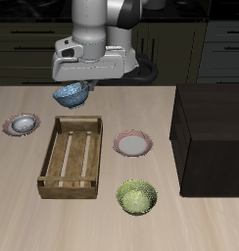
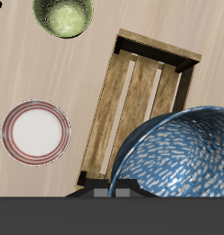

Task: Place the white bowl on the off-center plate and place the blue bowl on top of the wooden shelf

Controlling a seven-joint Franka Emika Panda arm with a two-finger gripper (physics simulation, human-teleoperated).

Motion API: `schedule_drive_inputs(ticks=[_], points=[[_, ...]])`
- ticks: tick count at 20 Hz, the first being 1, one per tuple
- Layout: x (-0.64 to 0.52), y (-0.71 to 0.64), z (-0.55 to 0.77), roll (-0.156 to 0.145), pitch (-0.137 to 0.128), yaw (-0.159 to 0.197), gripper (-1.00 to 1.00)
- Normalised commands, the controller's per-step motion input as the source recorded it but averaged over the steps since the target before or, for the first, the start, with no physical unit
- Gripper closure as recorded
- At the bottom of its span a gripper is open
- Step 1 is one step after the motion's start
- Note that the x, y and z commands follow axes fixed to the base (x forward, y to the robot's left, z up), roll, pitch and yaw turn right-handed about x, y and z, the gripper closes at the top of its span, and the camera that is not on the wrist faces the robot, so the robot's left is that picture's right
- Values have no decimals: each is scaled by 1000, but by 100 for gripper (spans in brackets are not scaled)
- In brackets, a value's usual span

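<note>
Between the jaws, blue bowl (image 1: 71,95)

blue bowl (image 2: 183,156) blue, pale speckles | off-center plate (image 1: 133,144) pinkish-red rim | wooden shelf (image 1: 212,137) near-black

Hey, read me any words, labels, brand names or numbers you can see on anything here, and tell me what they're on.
None: no readable text in either view.
The blue bowl carries only pale speckles, the green bowl only a leafy pattern.
The two plates, the white bowl, the wooden crate, the wooden shelf and the gripper are unmarked.
</note>
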Motion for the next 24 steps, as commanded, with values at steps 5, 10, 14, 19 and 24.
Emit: schedule_drive_inputs(ticks=[5,10,14,19,24], points=[[-169,109,615,7,-68,-27,100],[-145,141,460,3,-58,3,100],[-85,26,296,4,-25,-12,100],[-90,67,404,-2,-52,-6,100],[76,17,101,-15,-8,8,100]])
